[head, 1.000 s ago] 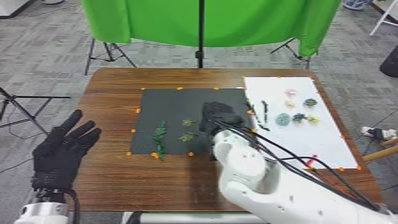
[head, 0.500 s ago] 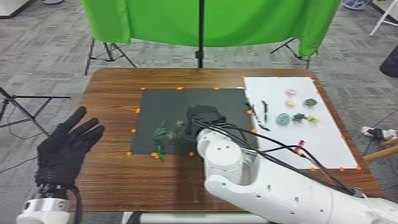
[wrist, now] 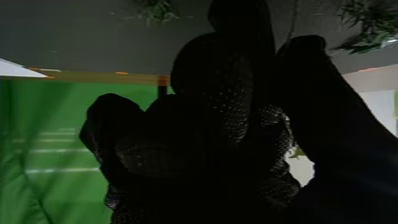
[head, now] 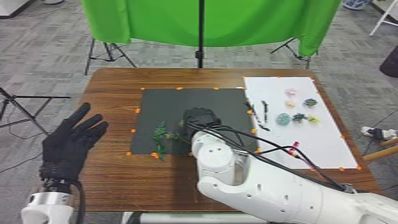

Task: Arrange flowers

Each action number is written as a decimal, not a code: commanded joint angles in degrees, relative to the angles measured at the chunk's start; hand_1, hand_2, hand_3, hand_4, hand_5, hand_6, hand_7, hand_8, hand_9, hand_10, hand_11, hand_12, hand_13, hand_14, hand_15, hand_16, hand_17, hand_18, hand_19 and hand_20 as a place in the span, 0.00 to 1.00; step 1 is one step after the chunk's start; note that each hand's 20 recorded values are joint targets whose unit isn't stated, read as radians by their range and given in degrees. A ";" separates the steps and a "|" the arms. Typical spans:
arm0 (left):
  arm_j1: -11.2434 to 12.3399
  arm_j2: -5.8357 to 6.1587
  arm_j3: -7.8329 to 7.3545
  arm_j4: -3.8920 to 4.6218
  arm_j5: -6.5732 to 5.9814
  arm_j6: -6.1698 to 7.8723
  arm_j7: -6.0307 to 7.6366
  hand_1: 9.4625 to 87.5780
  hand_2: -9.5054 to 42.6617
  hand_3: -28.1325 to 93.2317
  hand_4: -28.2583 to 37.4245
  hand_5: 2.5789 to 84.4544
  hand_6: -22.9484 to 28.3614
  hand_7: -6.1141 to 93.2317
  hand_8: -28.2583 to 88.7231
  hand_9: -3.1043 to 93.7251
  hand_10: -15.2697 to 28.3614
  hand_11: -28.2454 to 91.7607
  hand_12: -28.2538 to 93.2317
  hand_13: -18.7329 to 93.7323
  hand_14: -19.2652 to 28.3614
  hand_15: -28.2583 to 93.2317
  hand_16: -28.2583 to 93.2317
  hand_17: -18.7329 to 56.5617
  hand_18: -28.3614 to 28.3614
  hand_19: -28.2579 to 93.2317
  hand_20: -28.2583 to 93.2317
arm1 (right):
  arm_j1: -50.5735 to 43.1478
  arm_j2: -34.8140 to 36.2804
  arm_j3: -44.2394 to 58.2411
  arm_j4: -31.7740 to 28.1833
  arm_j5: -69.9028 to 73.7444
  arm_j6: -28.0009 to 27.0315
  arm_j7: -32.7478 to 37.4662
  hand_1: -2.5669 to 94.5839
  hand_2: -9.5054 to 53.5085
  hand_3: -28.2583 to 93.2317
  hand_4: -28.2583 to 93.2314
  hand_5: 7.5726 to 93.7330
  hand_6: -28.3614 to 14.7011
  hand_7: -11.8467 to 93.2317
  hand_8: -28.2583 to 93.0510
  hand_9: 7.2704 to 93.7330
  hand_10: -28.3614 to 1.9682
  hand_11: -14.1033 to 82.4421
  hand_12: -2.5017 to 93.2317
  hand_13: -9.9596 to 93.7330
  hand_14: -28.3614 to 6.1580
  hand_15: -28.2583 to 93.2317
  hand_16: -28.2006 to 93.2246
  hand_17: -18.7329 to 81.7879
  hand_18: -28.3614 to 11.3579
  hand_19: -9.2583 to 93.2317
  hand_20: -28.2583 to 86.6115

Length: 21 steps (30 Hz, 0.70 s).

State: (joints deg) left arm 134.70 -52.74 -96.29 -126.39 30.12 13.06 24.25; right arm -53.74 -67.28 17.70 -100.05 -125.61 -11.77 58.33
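The right hand (head: 201, 118) is over the dark mat (head: 169, 102), covering part of it; I cannot tell whether it holds anything. A long leafy stem (head: 160, 140) lies on the mat, on the robot's left of that hand, with a small green sprig (head: 174, 136) between them.

The flowers (head: 283, 119) are on the white sheet (head: 329, 150), well apart from the hand: pink and pale heads farther off, greenish ones closer in. Two dark twigs (head: 265, 111) lie near the sheet's edge that meets the mat.

Black cables (head: 282, 148) run along the right arm (head: 275, 187) and cross in front of a pink-red thing (head: 296, 145) on the sheet, partly hiding it.

The left hand (head: 67, 150) is at the left side of the desk (head: 111, 175), fingers loose and spread. Orange tape (head: 179, 88) marks the mat's borders, and a green cloth (head: 213, 30) hangs beyond the desk.
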 commanded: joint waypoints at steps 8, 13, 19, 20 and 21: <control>-0.13 0.24 0.64 0.52 -0.01 -0.23 -0.97 0.15 0.28 0.89 0.00 0.42 0.60 0.18 0.16 0.39 0.81 0.43 0.32 0.38 1.00 0.64 0.16 0.12 0.96 0.68 0.32 | -0.87 -1.21 0.90 -0.93 -0.40 1.35 -0.19 0.41 0.18 0.79 0.01 1.00 0.65 0.35 0.11 1.00 0.53 0.65 0.23 0.93 0.51 0.85 0.41 0.73 0.09 1.00 0.78; 1.00 0.16 0.39 0.23 -0.40 0.27 -0.16 0.15 0.28 0.89 0.00 0.42 0.60 0.18 0.16 0.39 0.81 0.43 0.32 0.38 1.00 0.65 0.16 0.12 0.96 0.68 0.32 | -2.06 0.31 2.47 -2.74 -1.44 2.33 -0.28 0.39 0.18 0.79 0.02 1.00 0.65 0.35 0.11 1.00 0.53 0.64 0.23 0.93 0.50 0.84 0.41 0.73 0.09 1.00 0.78; 2.43 0.86 0.18 -0.12 -1.25 0.90 1.33 0.15 0.28 0.89 0.00 0.42 0.60 0.18 0.16 0.39 0.81 0.43 0.32 0.38 1.00 0.64 0.16 0.12 0.96 0.68 0.32 | -5.86 5.17 6.53 -8.78 -1.46 3.23 -0.29 0.37 0.20 0.79 0.02 1.00 0.64 0.34 0.11 1.00 0.53 0.64 0.23 0.93 0.51 0.84 0.41 0.73 0.08 1.00 0.78; 2.39 0.92 0.24 -0.08 -1.30 0.83 1.37 0.15 0.28 0.89 0.00 0.42 0.60 0.18 0.16 0.39 0.82 0.43 0.32 0.38 1.00 0.64 0.16 0.12 0.96 0.68 0.32 | -6.80 6.06 7.28 -9.70 -1.22 3.52 0.06 0.36 0.20 0.79 0.02 1.00 0.64 0.33 0.11 1.00 0.53 0.63 0.23 0.93 0.51 0.84 0.41 0.73 0.08 1.00 0.78; 2.55 0.78 0.09 -0.15 -1.14 0.78 1.19 0.15 0.28 0.89 0.00 0.42 0.60 0.18 0.16 0.39 0.82 0.43 0.32 0.38 1.00 0.65 0.16 0.12 0.96 0.68 0.32 | -7.84 6.88 8.13 -10.62 -0.95 3.40 0.21 0.36 0.20 0.79 0.02 1.00 0.64 0.32 0.11 1.00 0.54 0.63 0.23 0.92 0.50 0.84 0.41 0.73 0.08 1.00 0.78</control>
State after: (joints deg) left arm 135.35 -52.15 -95.93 -126.28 29.69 13.19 24.80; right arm -57.29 -66.22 21.89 -105.17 -126.02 -9.31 58.07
